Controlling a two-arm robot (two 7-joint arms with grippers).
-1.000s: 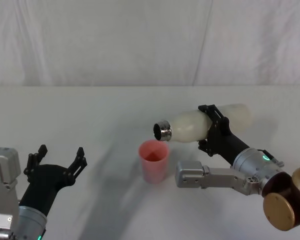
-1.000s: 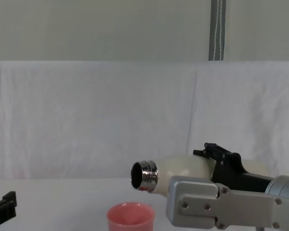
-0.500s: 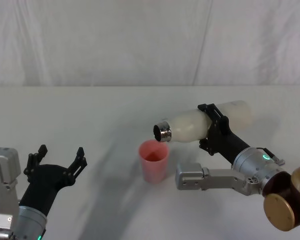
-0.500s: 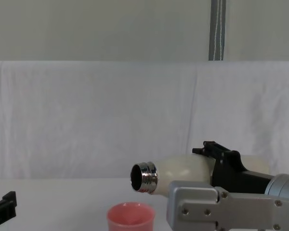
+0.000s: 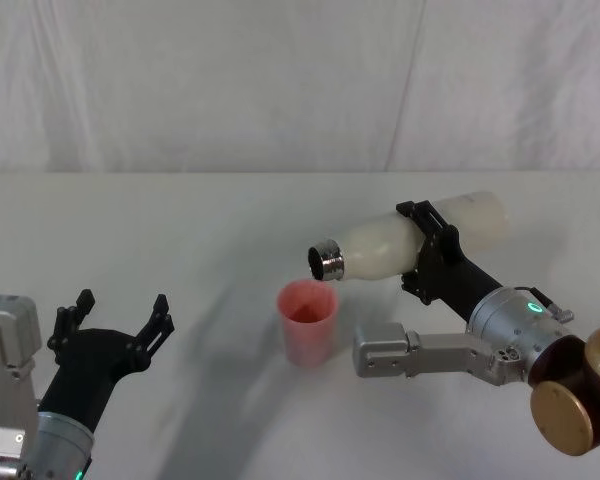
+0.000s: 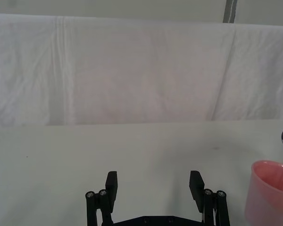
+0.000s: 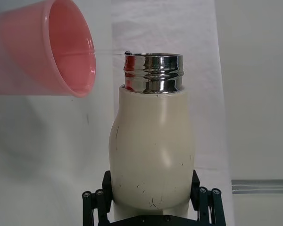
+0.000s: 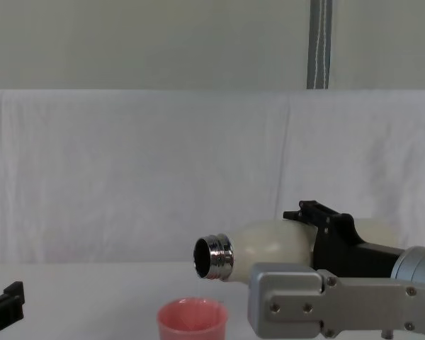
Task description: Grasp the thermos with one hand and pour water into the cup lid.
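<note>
The cream-white thermos (image 5: 380, 247) lies tipped nearly on its side in the air, its steel neck (image 5: 327, 263) just above and behind the rim of the pink cup lid (image 5: 308, 321). My right gripper (image 5: 428, 250) is shut on the thermos body. In the right wrist view the thermos (image 7: 152, 155) points its neck toward the cup lid (image 7: 47, 49), and a thin thread of water runs from the neck to the cup. The chest view has the thermos (image 8: 269, 244) above the cup lid (image 8: 192, 317). My left gripper (image 5: 115, 322) rests open at the near left.
A white cloth hangs as a backdrop behind the table. The cup lid (image 6: 270, 190) stands at the edge of the left wrist view, off to the side of my left gripper (image 6: 153, 186).
The thermos base has risen a little, tilting the bottle more steeply toward the cup lid. The left arm has not moved.
</note>
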